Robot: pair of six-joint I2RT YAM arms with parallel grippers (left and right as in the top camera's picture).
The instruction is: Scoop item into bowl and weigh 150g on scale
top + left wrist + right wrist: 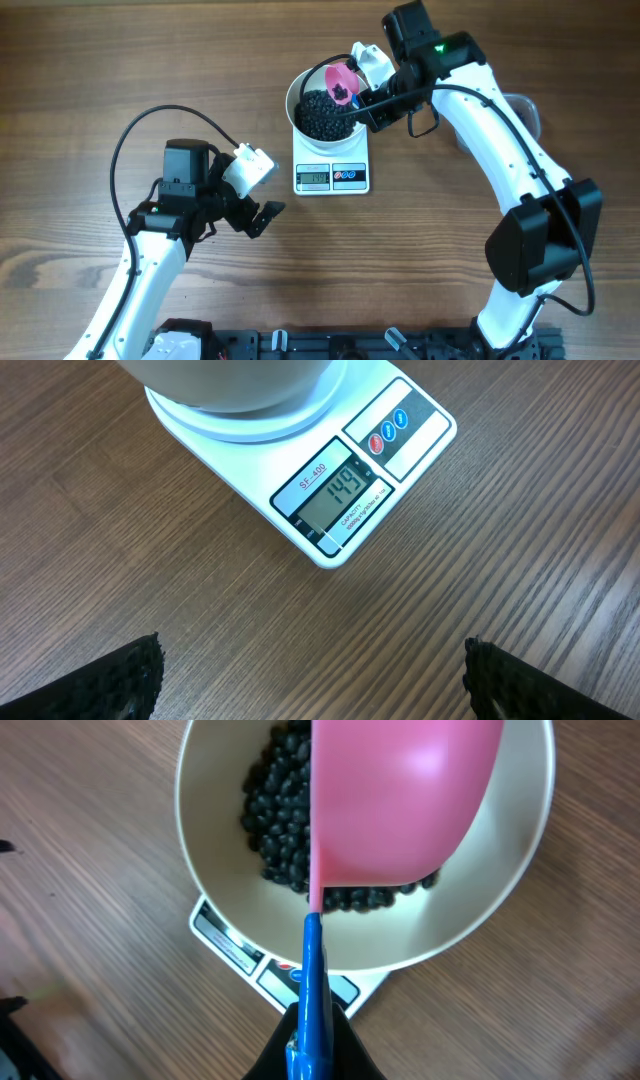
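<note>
One pink scoop (400,800) is sitting clamped in your right end effector (315,1055), over the bowl (215,840) on the scale (331,177). Your left end effector (312,685) is gaping empty, nearer left.

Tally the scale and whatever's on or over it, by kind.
scale: 1
bowl: 1
scoop: 1
bean pile: 1 (pieces too many to count)
Total: 4
</note>
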